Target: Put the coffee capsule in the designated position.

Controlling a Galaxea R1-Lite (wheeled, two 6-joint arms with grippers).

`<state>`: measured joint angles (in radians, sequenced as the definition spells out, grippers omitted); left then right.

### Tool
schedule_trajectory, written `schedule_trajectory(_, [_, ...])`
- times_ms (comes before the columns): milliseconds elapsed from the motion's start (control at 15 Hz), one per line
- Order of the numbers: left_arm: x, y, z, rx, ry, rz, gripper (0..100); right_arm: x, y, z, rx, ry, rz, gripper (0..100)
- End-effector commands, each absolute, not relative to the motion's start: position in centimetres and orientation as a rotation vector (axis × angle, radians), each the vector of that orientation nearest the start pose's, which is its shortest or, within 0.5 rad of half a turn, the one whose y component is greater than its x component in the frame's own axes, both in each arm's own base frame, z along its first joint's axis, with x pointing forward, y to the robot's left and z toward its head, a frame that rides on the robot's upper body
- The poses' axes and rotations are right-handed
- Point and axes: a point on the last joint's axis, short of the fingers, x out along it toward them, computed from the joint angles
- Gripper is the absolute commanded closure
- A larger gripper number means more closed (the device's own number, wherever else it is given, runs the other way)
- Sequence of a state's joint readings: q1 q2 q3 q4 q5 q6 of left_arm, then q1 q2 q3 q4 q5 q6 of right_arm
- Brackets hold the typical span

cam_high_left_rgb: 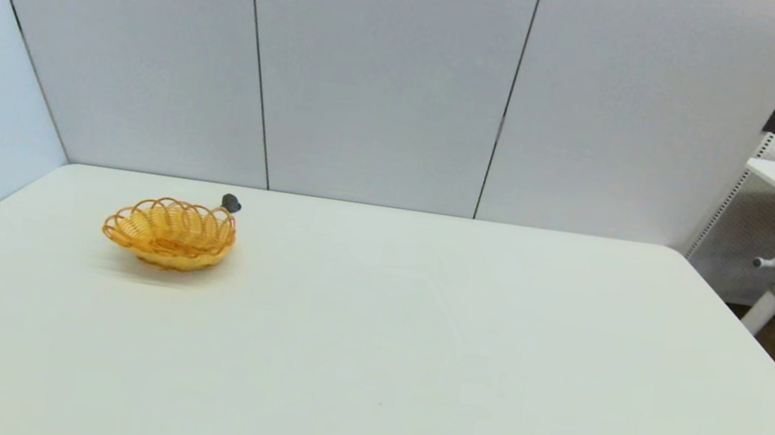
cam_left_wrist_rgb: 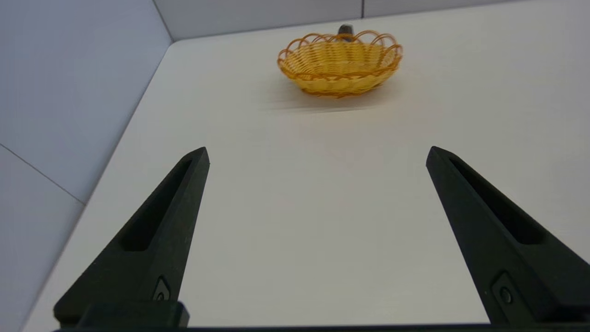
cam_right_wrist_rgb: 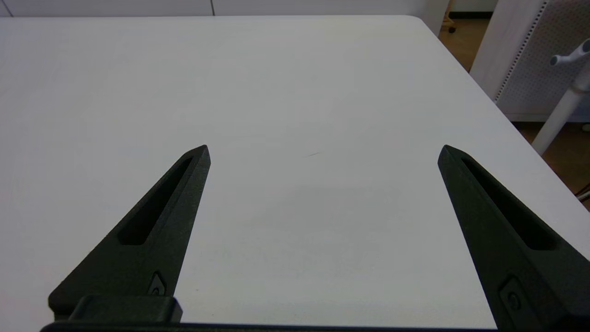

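Sitting upper left in the head view, coffee capsule (cam_high_left_rgb: 231,203) touches the basket (cam_high_left_rgb: 169,232) rim's far side (outside it). Left gripper (cam_left_wrist_rgb: 318,154), released, faces it, nearer; right gripper (cam_right_wrist_rgb: 322,152) also released, idle.

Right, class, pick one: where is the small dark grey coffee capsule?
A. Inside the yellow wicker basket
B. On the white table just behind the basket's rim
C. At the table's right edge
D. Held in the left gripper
B: the small dark grey coffee capsule sits on the white table just beyond the looped rim of the yellow wicker basket, not in it.
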<state>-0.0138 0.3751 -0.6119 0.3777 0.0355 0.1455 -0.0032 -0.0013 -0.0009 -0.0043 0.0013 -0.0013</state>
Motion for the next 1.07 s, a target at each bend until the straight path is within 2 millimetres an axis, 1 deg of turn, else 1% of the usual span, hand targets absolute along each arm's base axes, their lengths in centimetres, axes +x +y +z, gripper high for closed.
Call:
schedule_trajectory(67, [-5.9, 0.0, 14.6, 0.109, 0.009, -0.007, 0, -2.3, 0.0, 7.6, -0.002, -0.005, -0.002, 0])
schedule_trajectory(133, [-5.9, 0.0, 12.9, 0.1, 0.004, -0.008, 0, -2.3, 0.0, 7.6, -0.002, -0.006, -0.002, 0])
schedule_trajectory(200, [-5.1, 0.0, 12.1, 0.098, 0.015, -0.008, 0, -2.3, 0.0, 7.6, -0.002, -0.005, -0.002, 0])
schedule_trajectory(267, [-4.5, 0.0, 11.5, 0.097, -0.016, -0.008, 0, -2.3, 0.0, 7.6, -0.002, -0.005, -0.002, 0])
schedule_trajectory(400, [-2.7, 0.0, 9.1, 0.072, -0.049, -0.006, 0, -2.3, 0.0, 7.6, -0.002, -0.006, -0.002, 0])
schedule_trajectory(467, [-2.2, 0.0, 8.0, 0.065, -0.052, -0.009, 0, -2.3, 0.0, 7.6, -0.002, -0.005, -0.002, 0])
schedule_trajectory(533, [-2.3, 0.0, 7.5, 0.066, 0.01, -0.008, 0, -2.3, 0.0, 7.6, -0.002, -0.005, -0.002, 0])
schedule_trajectory(867, [-2.3, 0.0, 7.5, 0.069, 0.009, -0.01, 0, -2.3, 0.0, 7.6, -0.002, -0.006, -0.002, 0])
schedule_trajectory(1067, [-2.3, 0.0, 7.5, 0.015, 0.006, -0.005, 0, -2.3, 0.0, 7.6, -0.002, -0.005, -0.002, 0])
